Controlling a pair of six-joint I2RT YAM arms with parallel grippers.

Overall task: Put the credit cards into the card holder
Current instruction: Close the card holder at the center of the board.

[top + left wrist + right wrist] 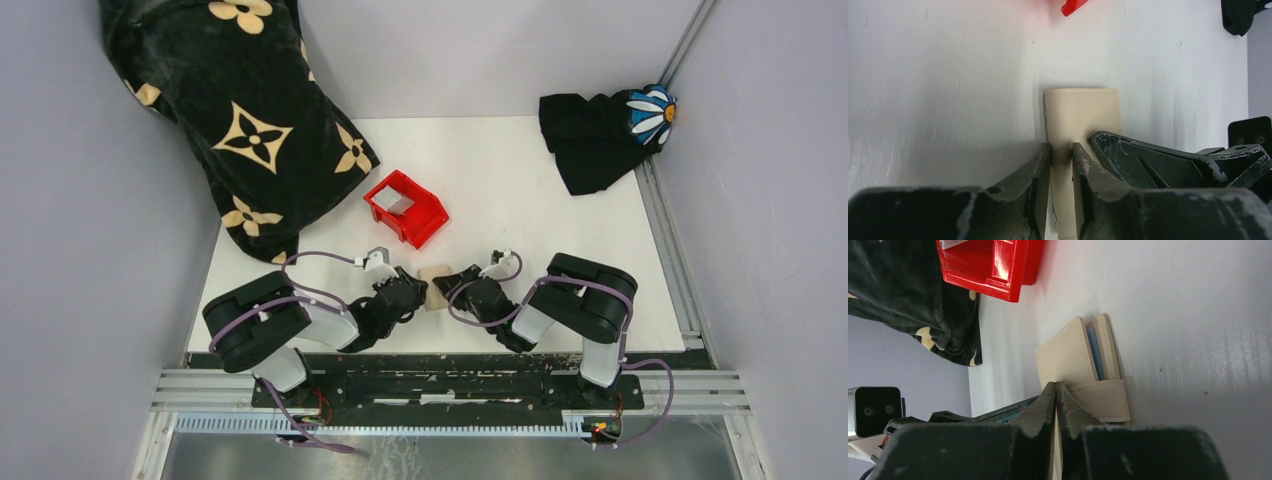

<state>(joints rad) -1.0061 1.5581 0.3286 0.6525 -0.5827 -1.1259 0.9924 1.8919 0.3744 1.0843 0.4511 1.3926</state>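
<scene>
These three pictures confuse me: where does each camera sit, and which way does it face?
Top: above and behind the arms, facing down on the table; both arms show.
Left wrist: on the left arm, facing along the left pincer at the holder.
Right wrist: on the right arm, facing along the right pincer at the holder.
Shared: holder and red bin appear in all three.

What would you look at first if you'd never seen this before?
Probably the bright red bin in the middle of the table, and the big black cloth with gold flowers at the back left. Then the left gripper and right gripper both pinching a small tan wallet near the front.
</scene>
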